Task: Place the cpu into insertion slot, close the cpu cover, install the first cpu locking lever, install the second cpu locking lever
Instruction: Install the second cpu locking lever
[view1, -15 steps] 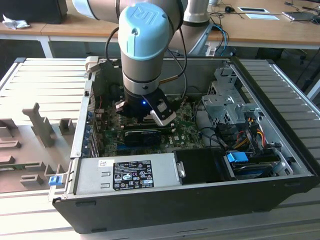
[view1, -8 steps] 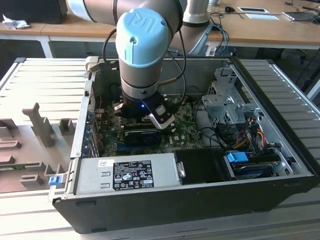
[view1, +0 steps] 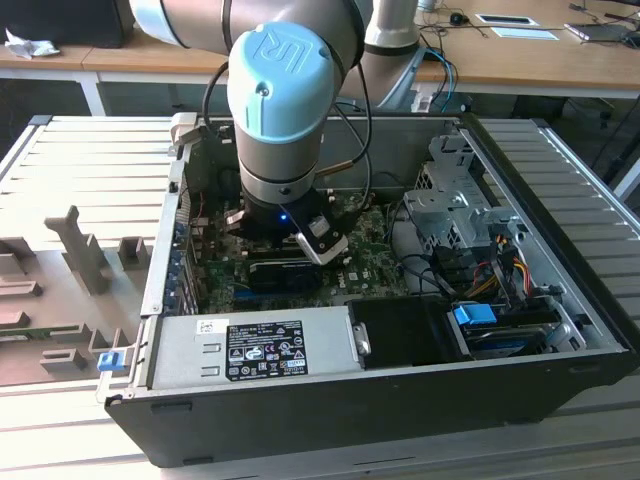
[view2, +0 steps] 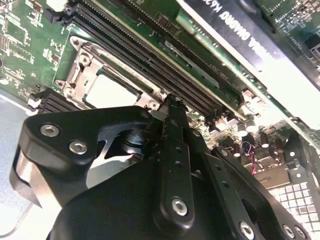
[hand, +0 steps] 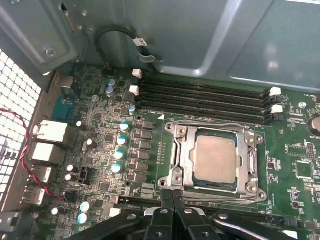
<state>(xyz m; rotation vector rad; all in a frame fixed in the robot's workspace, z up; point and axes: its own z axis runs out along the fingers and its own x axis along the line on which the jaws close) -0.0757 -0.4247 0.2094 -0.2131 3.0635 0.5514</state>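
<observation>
The cpu (hand: 215, 159) lay flat in the insertion slot (hand: 176, 172), face up and square to the memory slots (hand: 200, 95), with the cpu cover (hand: 246, 156) down around it. The gripper (hand: 172, 196), fingers together and holding nothing, sat at the slot's rim, probably working a locking lever.

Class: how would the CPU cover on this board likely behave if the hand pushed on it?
The cpu cover is a thin metal frame, so probably light and slightly springy. Lying flat over the cpu, it likely would not slide. The hand sits at its edge.
</observation>
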